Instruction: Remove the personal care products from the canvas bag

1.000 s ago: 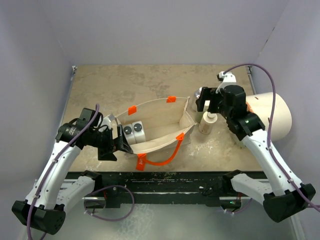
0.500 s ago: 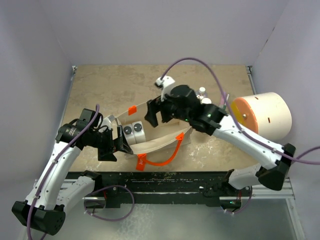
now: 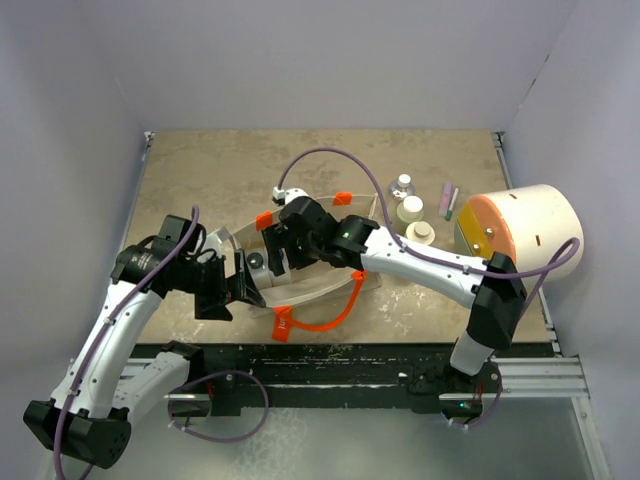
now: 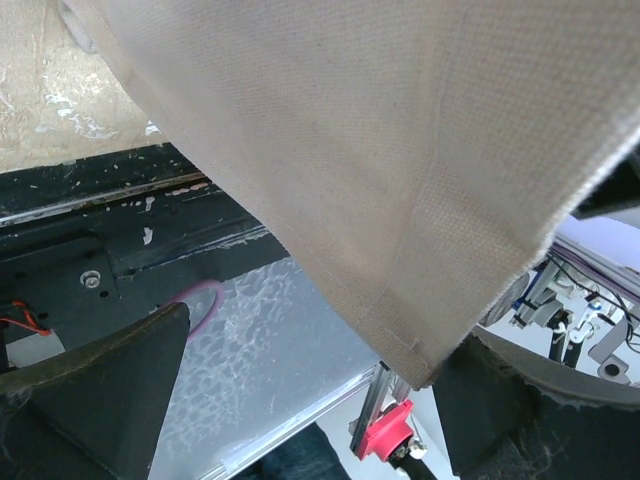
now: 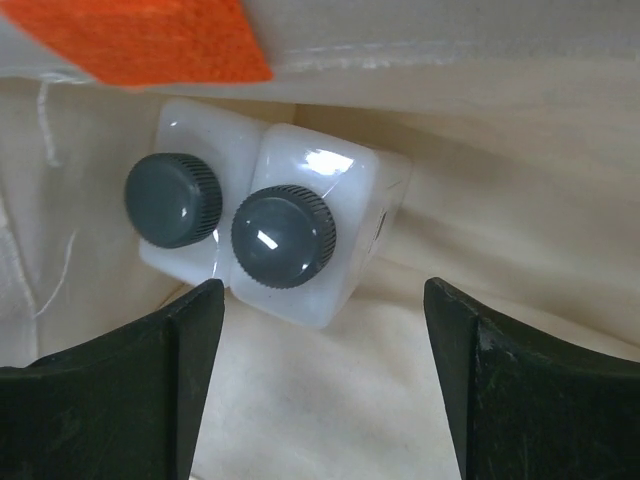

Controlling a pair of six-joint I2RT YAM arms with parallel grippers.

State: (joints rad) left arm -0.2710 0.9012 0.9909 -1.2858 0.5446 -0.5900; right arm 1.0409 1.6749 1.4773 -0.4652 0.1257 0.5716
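Beige rectangular canvas bag (image 4: 350,150): coarse, matt woven cloth with a stitched hem. Its bright orange fabric patch (image 5: 140,40) looks soft and felt-like. Inside, two white square plastic bottles (image 5: 345,170) are smooth, glossy and slightly translucent. Their dark grey round caps (image 5: 283,235) are matt plastic with ribbed edges. Tan tabletop (image 3: 220,170): mottled, stone-like.

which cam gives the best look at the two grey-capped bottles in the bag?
Right wrist: both grey-capped bottles in clear view, side by side. Top external shows one cap only; left wrist shows just the canvas bag.
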